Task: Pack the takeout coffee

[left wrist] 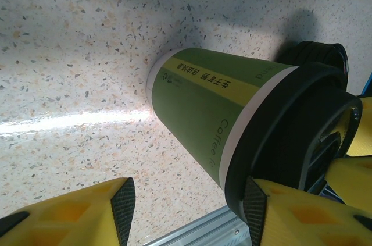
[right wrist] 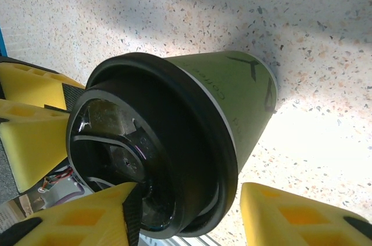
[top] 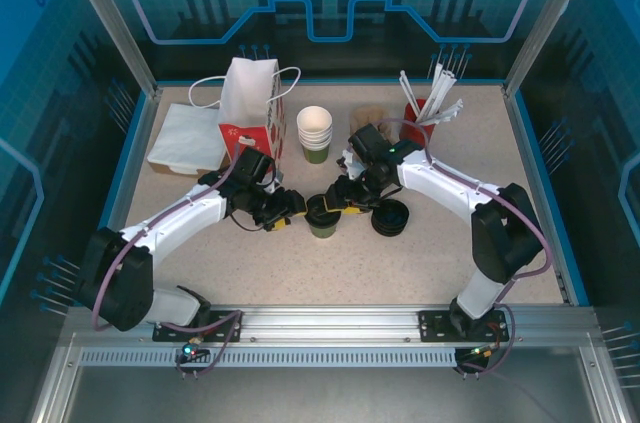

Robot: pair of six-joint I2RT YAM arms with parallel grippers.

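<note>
The takeout coffee (top: 323, 215) stands upright at mid-table, green below, with a black lid (left wrist: 290, 135) on top. My left gripper (top: 292, 211) reaches it from the left. In the left wrist view, the left gripper (left wrist: 189, 211) is open: the right pad (left wrist: 256, 211) touches the lid's rim, the left pad (left wrist: 123, 205) stands apart from the cup (left wrist: 203, 100). My right gripper (top: 345, 201) comes from the right. Seen from the right wrist, that gripper (right wrist: 186, 217) straddles the lid's rim (right wrist: 151, 153), one finger (right wrist: 131, 211) on the lid top, the other (right wrist: 290, 217) clear of it.
A loose stack of black lids (top: 390, 218) lies just right of the cup. Behind it stand lidless cups (top: 314, 133), a white-and-red paper bag (top: 250, 103), napkins (top: 188, 138) and a red holder of straws (top: 430, 108). The metal rail (top: 330, 323) runs along the near edge.
</note>
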